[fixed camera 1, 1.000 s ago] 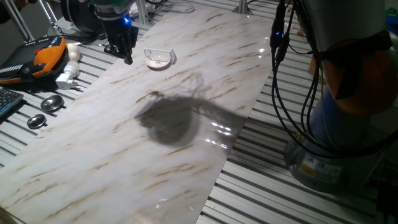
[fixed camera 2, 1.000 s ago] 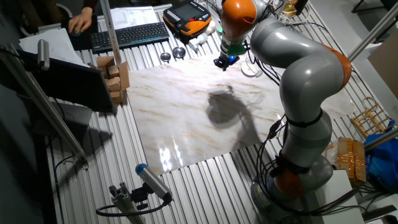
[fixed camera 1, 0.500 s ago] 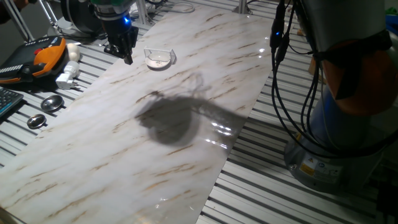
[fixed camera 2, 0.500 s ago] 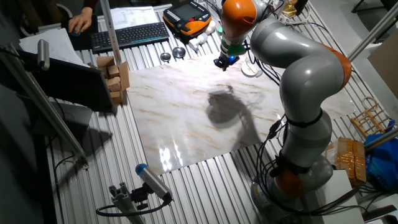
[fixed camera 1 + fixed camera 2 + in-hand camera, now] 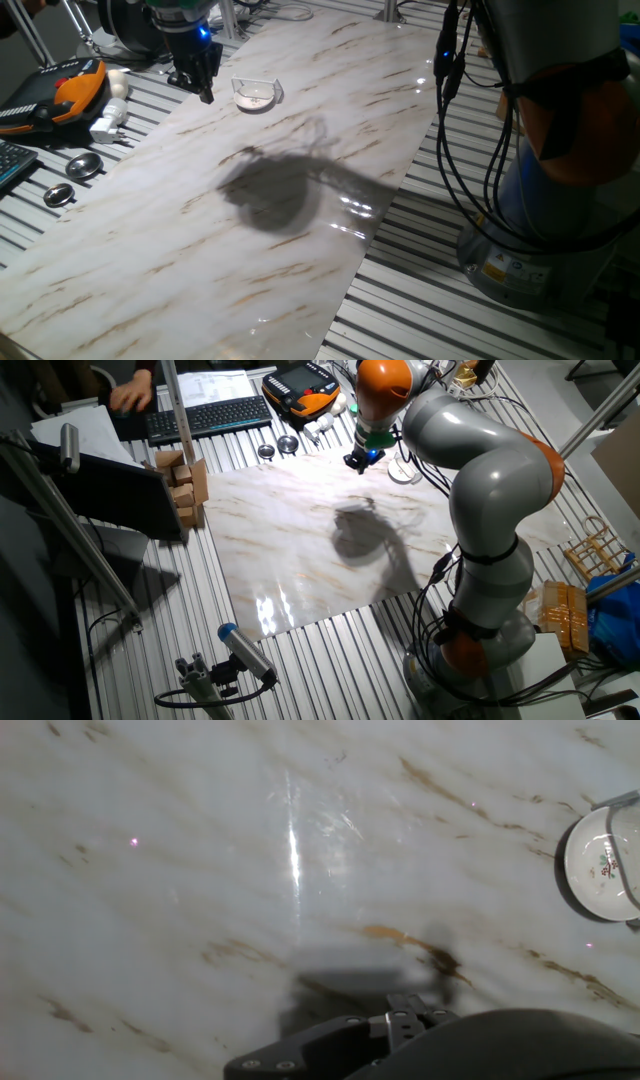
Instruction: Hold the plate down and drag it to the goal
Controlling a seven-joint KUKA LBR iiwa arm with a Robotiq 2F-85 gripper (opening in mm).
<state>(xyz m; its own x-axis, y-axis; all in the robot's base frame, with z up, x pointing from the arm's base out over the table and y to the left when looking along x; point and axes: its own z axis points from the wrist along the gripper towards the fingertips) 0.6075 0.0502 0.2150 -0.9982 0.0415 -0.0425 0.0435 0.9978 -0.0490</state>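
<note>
The plate [image 5: 254, 96] is a small white dish with brownish specks at its centre. It sits on the marble board inside the goal [image 5: 271, 88], a clear plastic bracket with glinting edges. In the hand view the plate [image 5: 598, 861] lies at the right edge with the goal's wall [image 5: 628, 800] around it. My gripper [image 5: 207, 94] hangs just left of the plate, apart from it, fingers together and holding nothing. It also shows in the other fixed view [image 5: 357, 462], with the plate [image 5: 403, 472] to its right.
An orange-black pendant [image 5: 66, 90], a white plug [image 5: 108, 118] and two grey metal discs [image 5: 84, 166] lie left of the board [image 5: 300, 230]. Cables [image 5: 447, 70] and the arm's base [image 5: 560, 200] stand at the right. Cardboard boxes [image 5: 186, 482] sit by the board's far corner.
</note>
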